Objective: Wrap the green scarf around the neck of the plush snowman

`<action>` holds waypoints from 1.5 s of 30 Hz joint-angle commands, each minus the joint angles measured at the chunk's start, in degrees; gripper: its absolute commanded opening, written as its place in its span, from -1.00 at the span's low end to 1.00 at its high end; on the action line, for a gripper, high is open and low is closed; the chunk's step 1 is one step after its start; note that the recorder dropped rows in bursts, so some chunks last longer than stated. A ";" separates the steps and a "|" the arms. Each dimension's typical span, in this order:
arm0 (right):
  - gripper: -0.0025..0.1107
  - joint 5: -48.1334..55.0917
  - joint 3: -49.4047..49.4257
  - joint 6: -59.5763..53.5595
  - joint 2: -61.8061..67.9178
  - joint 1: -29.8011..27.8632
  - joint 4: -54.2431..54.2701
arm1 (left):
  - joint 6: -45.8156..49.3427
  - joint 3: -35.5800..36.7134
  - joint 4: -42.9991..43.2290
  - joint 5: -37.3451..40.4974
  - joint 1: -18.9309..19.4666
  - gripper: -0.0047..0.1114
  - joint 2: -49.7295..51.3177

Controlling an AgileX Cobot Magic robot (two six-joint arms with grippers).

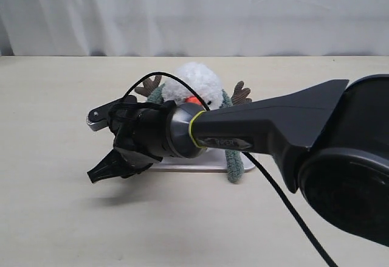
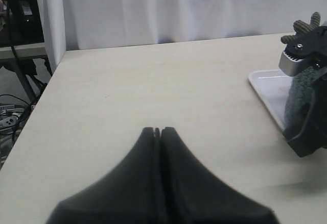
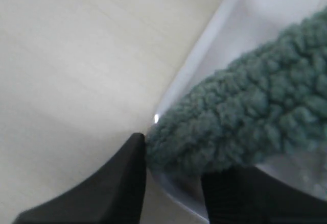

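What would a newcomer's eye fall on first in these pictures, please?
The bulky black right arm crossing the foreground, half hiding the fluffy white plush snowman at mid-table. Next, the fuzzy grey-green chenille scarf, its end between the right gripper's fingers at the rim of the white tray.

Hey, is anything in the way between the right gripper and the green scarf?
Nothing visible: one end of the green scarf lies between the fingers of the right gripper, at the edge of the white tray.

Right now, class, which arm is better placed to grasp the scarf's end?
Right, likely: the right gripper straddles the end of the green scarf at the tray edge, while the left gripper hangs shut, well away from the plush snowman.
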 commanded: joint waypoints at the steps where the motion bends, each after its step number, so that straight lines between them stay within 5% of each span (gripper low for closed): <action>1: -0.44 0.28 0.05 -0.58 0.09 -0.10 -0.54 | 0.14 0.19 -0.11 -0.85 0.22 -0.92 -0.12; 23: -0.44 6.96 0.05 -4.26 -3.47 0.00 2.72 | 0.14 0.19 -0.11 -0.85 0.22 -0.92 -0.12; 30: -0.89 13.28 0.05 -8.46 -3.47 0.00 2.72 | 0.14 0.19 -0.11 -0.85 0.22 -0.92 -0.12; 45: -0.88 25.51 0.05 -17.42 -3.50 0.00 3.39 | 0.14 0.19 -0.11 -0.85 0.22 -0.92 -0.12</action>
